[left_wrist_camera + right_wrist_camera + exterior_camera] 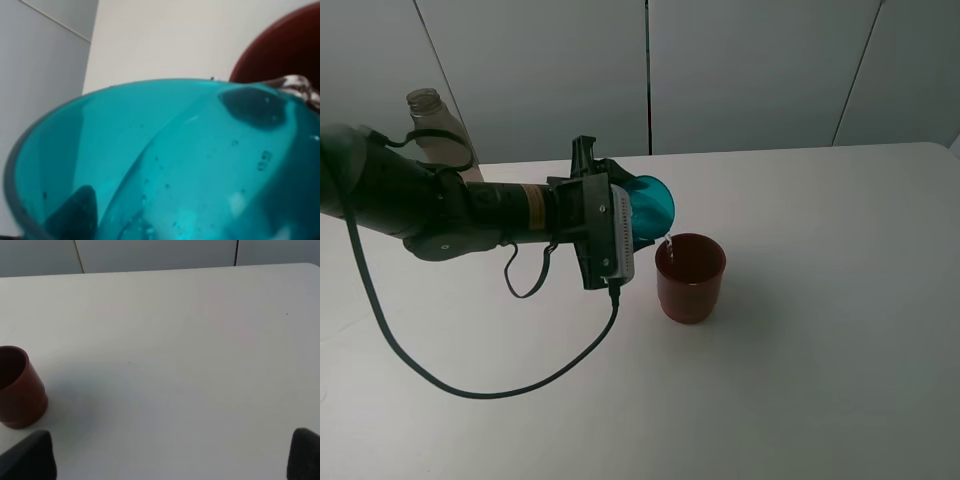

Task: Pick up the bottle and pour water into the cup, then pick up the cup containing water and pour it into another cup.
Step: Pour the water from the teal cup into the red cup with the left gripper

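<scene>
Left gripper (636, 212): clamped on the teal cup (656, 200). The dark shapes of its fingers (75, 212) show through the tinted wall in the left wrist view.
Teal cup: in the grip, tipped well over, its lip just above the rim of the red cup (690, 278).
Water (669, 242): a thin stream leaves the lip just below and ahead of the gripper and lands inside the red cup.
Red cup: upright on the white table (820, 360), directly under the pour.
Bottle (432, 125): capless and upright, well behind the gripper, beyond the arm (470, 205).
Right gripper (167, 454): jaws wide apart with nothing between them, well off on the far side of the red cup.
Step in hand: the second pour — judged well under way.
Doing it well: hold the lip over the middle of the red mouth. Add tilt slowly, so the stream stays thin and does not run down the teal wall. Grip firmly and avoid knocking the red rim.
Writing: a yellow band (532, 205) circles the arm behind the gripper — its print is too small to read. No brand shows on either cup or on the bottle.
</scene>
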